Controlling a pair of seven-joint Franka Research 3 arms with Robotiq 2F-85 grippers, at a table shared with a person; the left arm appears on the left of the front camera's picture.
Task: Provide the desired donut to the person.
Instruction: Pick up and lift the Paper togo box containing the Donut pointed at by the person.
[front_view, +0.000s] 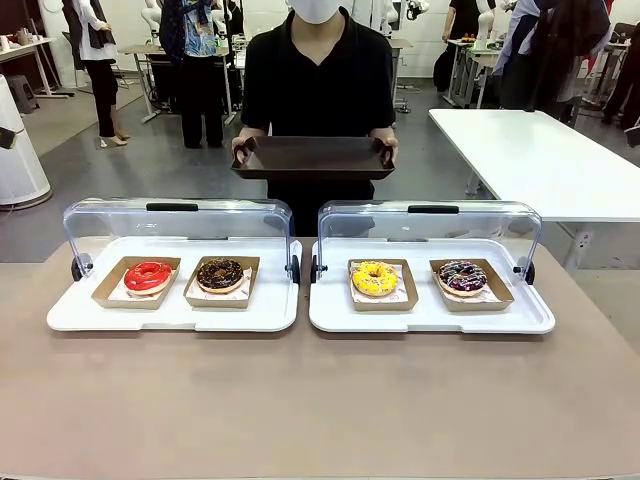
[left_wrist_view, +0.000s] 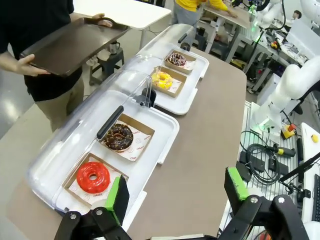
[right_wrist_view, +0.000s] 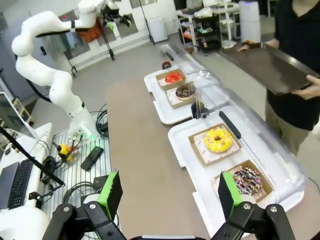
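Left pincer (left_wrist_view: 176, 192) and right pincer (right_wrist_view: 169, 192): both spread, nothing pinched. Plenty of bare worktop (front_view: 300, 410) is seen along the near edge. Red donut (front_view: 148, 275), chocolate donut (front_view: 220, 274), yellow donut (front_view: 375, 278) and sprinkled donut (front_view: 462, 276) are boxed side by side mid-worktop. Past the far edge, a brown tray (front_view: 312, 158) is held by the person (front_view: 318, 80).

White table (front_view: 540, 150) stands far right; black keyboard (right_wrist_view: 19, 184) lies on another table.

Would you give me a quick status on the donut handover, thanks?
Left gripper open, right gripper open, both empty. Four donuts untouched on the white trays; person holds a brown tray. Clear lids raised.
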